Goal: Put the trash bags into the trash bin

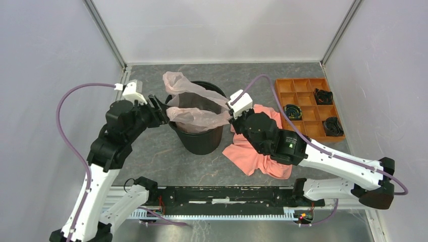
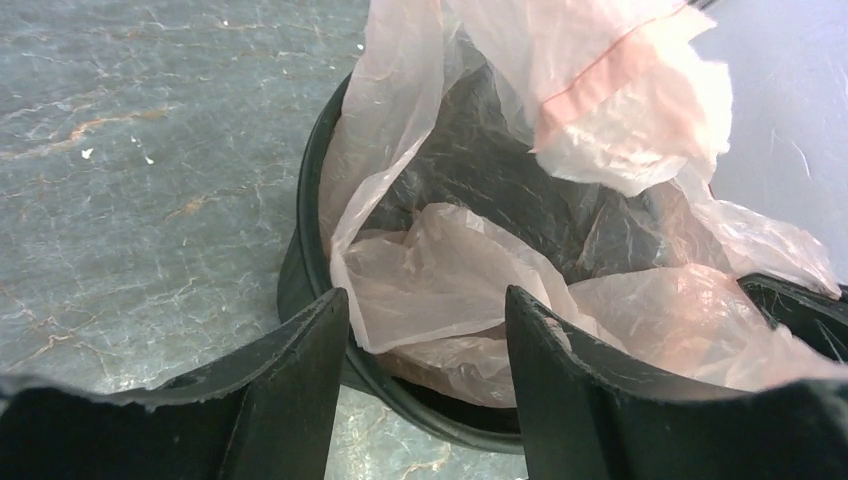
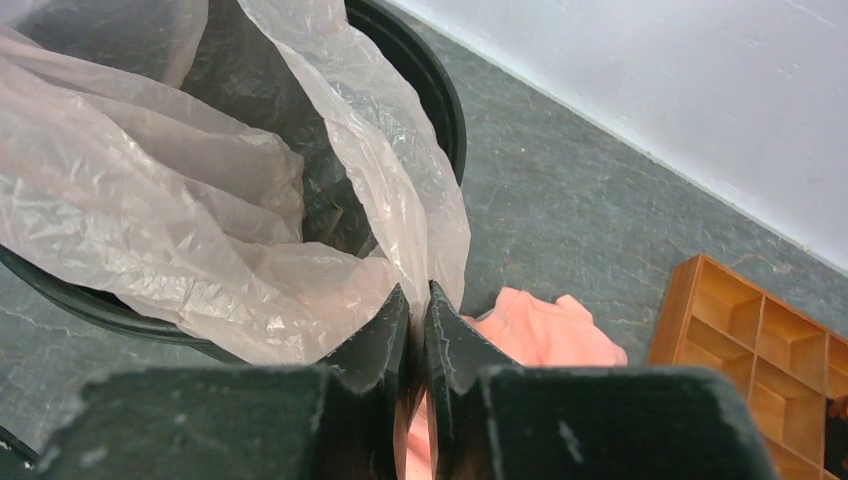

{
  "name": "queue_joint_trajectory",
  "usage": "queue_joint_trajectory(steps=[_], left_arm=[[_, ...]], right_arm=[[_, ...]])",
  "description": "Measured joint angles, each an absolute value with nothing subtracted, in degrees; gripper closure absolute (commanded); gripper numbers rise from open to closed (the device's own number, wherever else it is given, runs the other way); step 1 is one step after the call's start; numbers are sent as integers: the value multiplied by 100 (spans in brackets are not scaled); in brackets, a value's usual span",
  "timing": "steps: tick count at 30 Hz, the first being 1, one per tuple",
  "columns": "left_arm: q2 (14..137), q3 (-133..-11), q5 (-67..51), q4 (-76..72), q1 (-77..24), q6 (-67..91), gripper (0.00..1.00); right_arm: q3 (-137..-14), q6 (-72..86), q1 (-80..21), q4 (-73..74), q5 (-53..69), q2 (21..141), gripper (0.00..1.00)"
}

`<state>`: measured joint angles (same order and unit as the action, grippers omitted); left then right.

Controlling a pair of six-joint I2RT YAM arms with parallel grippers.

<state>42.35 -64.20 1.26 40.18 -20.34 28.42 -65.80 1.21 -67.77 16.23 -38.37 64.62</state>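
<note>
Your right hand clamps the thin translucent pink plastic bag, likely spreading it over the round black plastic bin; left hand open, empty.

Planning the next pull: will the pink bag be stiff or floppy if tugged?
Probably floppy: the pink bag sags in crumpled folds over the black bin. Likely light; the bin shows through it. It may tear where the right gripper pinches it.

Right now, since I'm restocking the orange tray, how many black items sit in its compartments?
3 black items in the orange tray: one far right, one near right, one on its left side. Compartment walls might hide smaller ones.
</note>
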Motion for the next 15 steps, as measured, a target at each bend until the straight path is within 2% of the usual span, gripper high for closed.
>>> queue_joint_trajectory(steps=[4, 9, 13, 15], left_arm=[[4668, -6705, -60, 4150, -2034, 2840, 43], [4941, -6722, -228, 4327, -2034, 2842, 43], [4744, -6724, -189, 4442, -2034, 2873, 47], [4569, -6759, -23, 4550, -2036, 2958, 42]], right_arm=[[-6576, 119, -6777, 1481, -3830, 6438, 95], [-6528, 117, -6777, 1347, -3839, 6370, 98], [-6359, 108, -6777, 1225, -3839, 6182, 99], [-6296, 104, -6777, 1164, -3841, 6119, 99]])
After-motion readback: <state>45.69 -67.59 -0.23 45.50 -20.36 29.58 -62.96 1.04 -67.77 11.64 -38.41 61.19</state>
